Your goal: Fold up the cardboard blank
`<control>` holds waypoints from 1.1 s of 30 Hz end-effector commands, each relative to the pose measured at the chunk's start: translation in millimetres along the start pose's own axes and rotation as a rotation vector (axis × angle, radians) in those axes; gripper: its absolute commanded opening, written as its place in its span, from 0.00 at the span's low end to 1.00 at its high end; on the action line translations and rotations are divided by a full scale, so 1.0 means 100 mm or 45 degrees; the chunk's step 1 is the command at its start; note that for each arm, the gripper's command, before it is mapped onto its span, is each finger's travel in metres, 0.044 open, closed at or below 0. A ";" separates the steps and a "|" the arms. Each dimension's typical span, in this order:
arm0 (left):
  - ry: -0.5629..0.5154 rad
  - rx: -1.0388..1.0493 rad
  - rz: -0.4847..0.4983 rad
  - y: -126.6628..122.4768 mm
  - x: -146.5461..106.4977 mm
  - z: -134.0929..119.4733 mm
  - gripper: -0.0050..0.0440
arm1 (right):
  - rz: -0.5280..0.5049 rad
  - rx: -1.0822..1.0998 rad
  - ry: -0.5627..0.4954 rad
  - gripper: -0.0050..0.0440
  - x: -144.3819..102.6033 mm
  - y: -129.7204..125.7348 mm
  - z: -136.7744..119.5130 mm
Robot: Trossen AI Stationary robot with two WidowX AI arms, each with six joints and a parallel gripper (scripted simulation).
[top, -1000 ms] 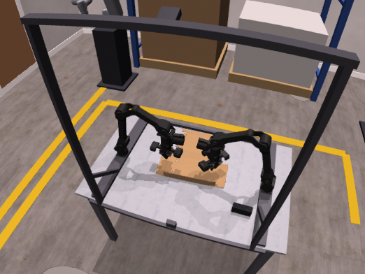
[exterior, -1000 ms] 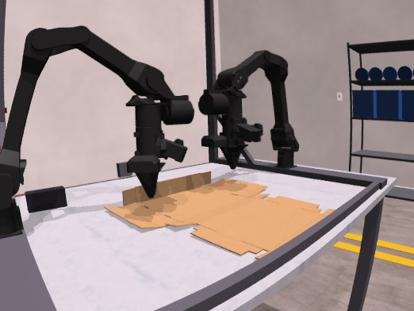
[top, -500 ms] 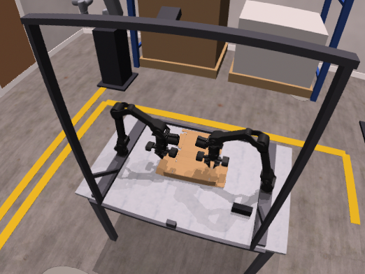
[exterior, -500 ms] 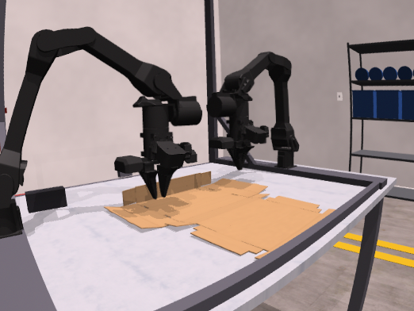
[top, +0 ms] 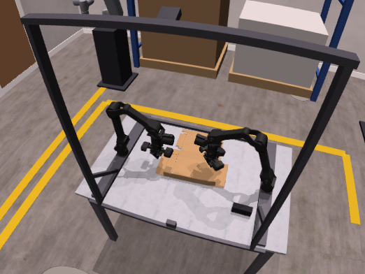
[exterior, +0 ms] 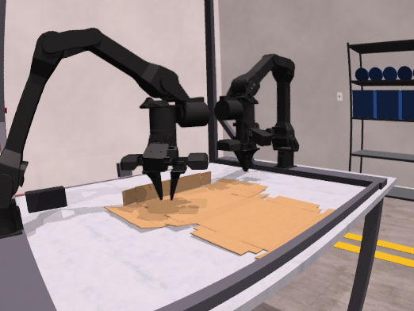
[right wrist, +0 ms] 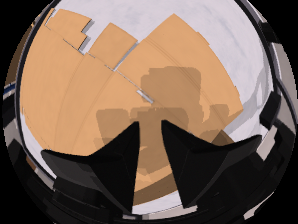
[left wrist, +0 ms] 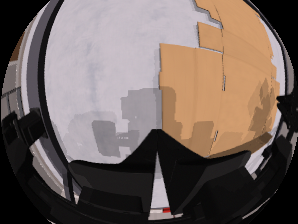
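The tan cardboard blank [top: 192,159] lies mostly flat on the white table; it also shows in the exterior view [exterior: 238,214]. One long wall [exterior: 166,186] along its edge stands partly raised. My right gripper [exterior: 166,196] hovers just above the blank next to that wall, fingers a little apart and empty; its wrist view [right wrist: 152,129] shows cardboard [right wrist: 87,96] beneath. My left gripper [exterior: 246,164] is shut and empty. It hangs above the blank's left edge, where cardboard [left wrist: 220,90] meets bare table, with the fingertips [left wrist: 157,139] over that border.
A small black box [top: 242,210] sits on the table near the right arm's base; it also shows in the exterior view [exterior: 45,198]. A dark frame with upright posts [top: 66,115] surrounds the table, and a dark rail [exterior: 317,222] runs along its edge.
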State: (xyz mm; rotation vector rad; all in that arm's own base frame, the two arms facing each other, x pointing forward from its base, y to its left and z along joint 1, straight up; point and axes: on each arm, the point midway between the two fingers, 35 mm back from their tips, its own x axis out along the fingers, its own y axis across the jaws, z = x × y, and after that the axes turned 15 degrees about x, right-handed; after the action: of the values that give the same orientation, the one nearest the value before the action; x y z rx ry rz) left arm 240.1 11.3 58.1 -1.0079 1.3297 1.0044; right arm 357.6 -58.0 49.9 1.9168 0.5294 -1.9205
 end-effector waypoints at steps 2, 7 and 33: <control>-0.010 -0.007 -0.024 0.08 0.00 -0.03 0.10 | 0.019 0.359 0.029 0.30 -0.08 0.09 -0.05; -0.011 -0.011 -0.023 0.16 0.03 -0.05 0.10 | 0.016 0.656 0.033 0.30 -0.07 0.14 -0.05; -0.011 -0.015 -0.022 0.25 0.07 -0.08 0.10 | 0.010 1.013 0.038 0.30 0.12 0.19 -0.06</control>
State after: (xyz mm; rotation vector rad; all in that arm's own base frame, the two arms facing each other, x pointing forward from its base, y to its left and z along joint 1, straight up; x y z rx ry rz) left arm 211.1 10.0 47.4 -1.0144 1.3251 1.0118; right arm 369.4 -70.4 31.2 2.3422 -0.2947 -2.3375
